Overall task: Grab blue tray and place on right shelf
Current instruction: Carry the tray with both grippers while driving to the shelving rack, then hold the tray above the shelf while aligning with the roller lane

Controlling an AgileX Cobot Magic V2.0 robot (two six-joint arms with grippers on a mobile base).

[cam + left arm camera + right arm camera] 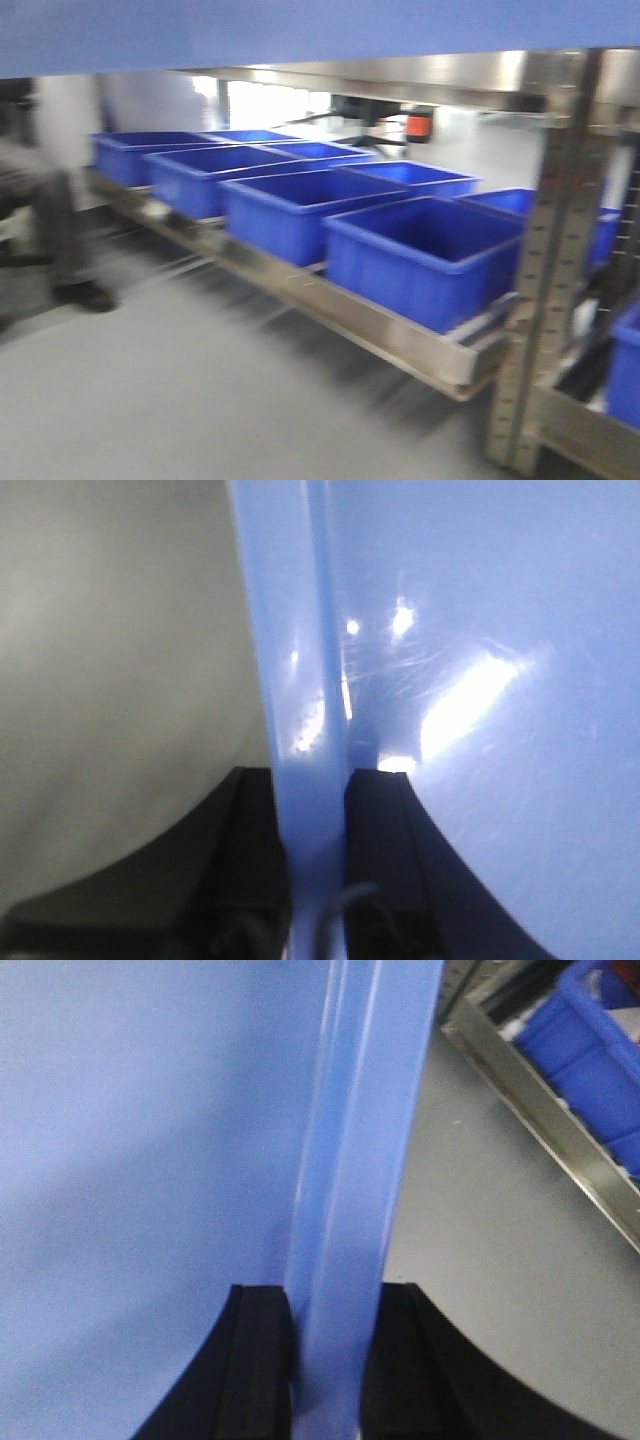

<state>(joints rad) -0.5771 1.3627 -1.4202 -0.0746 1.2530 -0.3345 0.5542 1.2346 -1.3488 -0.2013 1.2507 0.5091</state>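
The light-blue tray (300, 30) fills the top of the front view, held above the floor. In the left wrist view my left gripper (315, 810) is shut on the tray's left rim (300, 680), black fingers (250, 850) on both sides of it. In the right wrist view my right gripper (335, 1330) is shut on the tray's right rim (350, 1160). The stainless-steel shelf (400, 75) with its shiny front lip sits just behind the tray, on a perforated grey upright (545, 280). Neither gripper shows in the front view.
Several deep dark-blue bins (420, 255) stand in a row on a low steel shelf (380, 330). A person's leg and shoe (60, 230) are at the left. Grey floor (200, 400) lies in front. More dark-blue bins (590, 1040) show in the right wrist view.
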